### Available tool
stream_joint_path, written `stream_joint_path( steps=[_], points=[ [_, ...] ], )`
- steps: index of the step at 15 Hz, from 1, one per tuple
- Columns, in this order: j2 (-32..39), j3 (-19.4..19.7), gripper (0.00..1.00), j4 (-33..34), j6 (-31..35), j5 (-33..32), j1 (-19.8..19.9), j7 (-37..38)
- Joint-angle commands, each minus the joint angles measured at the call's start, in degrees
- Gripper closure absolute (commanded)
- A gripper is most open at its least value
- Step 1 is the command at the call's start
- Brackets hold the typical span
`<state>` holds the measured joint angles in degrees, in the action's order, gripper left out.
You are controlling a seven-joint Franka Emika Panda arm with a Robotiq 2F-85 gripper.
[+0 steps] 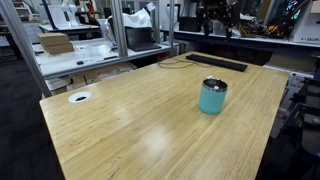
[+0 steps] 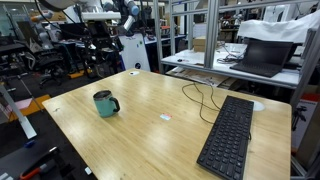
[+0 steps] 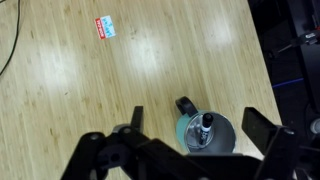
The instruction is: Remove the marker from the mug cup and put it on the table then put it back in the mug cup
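**A slim marker, a wide grip, and an edge close by**

We see the gripper (image 3: 196,116) spread wide in the wrist view, holding nothing and hanging above the mug cup (image 3: 188,132). The marker (image 3: 207,124) stands inside the cup, dark end up. The cup sits on the table (image 3: 150,70) near one long edge, well apart from the corner with the white-ringed hole (image 1: 79,97) and from the keyboard (image 2: 230,135) along the opposite side.

We judge the main risk to be a descent slightly off centre. A finger could strike the rim or the handle and tip the cup or shove it toward that near edge. The marker is thin and loose in the cup, so it could roll aside as the fingers close, or be pinched askew and drag the cup up with it.

The marker's dark cap shows in the wrist view; so does its white barrel below. In both exterior views the marker cannot be made out, but we can pick out the black gripper at the top of the first. The gripper body cuts off the cup's lower part.
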<state>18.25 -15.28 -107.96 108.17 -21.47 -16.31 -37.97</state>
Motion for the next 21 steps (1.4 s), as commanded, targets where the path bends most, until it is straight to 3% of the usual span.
stream_joint_path(
  steps=[1, 8, 18, 19, 20, 21],
  points=[
    [2.97, -0.52, 0.0, 1.79, 2.47, -3.53, 0.08, -5.69],
    [6.23, -1.85, 0.0, 2.65, 3.47, -2.79, -1.08, -12.46],
    [8.04, -3.08, 0.0, -0.06, 3.75, -2.14, -5.17, -4.39],
    [8.44, -3.09, 0.08, -0.34, 3.97, -2.26, -5.21, -4.05],
    [8.72, -3.07, 0.26, -0.63, 4.21, -2.32, -5.13, -3.88],
    [8.86, -3.0, 0.32, -0.86, 4.26, -2.52, -5.01, -3.84]
  ],
)
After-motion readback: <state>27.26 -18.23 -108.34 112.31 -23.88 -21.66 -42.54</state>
